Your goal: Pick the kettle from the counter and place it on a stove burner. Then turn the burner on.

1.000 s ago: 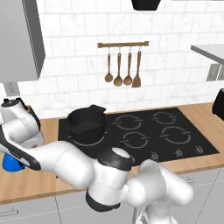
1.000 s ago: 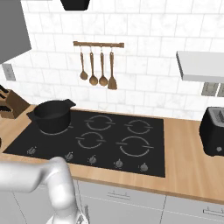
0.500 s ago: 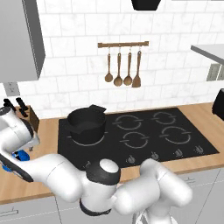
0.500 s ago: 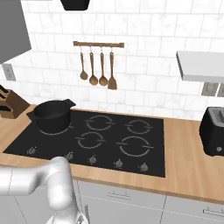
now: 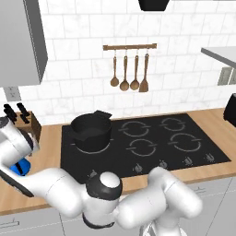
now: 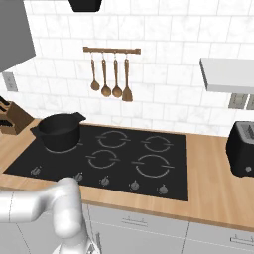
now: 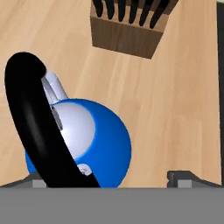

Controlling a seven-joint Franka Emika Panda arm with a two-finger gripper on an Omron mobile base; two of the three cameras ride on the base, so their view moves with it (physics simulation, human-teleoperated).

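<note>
My jaws hang spread over the kettle (image 7: pixel 87 144) at lower left of the hand view, its black handle (image 7: pixel 35 127) between them; it sits on the tabletop (image 7: pixel 175 109), knife block (image 7: pixel 127 30) above.

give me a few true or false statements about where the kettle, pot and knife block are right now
1. The blue kettle sits on the wood counter, not on the cooktop. True.
2. The black pot stands on the cooktop's front right burner. False: it is on the back left burner.
3. The kettle's black handle arches over its lid. True.
4. In the hand view, the knife block touches the kettle. False: bare counter lies between them.
5. Four wooden utensils hang from a rail on the tiled wall. True.
6. A toaster stands on the counter to the left of the cooktop. False: the dark toaster is on its right.
</note>
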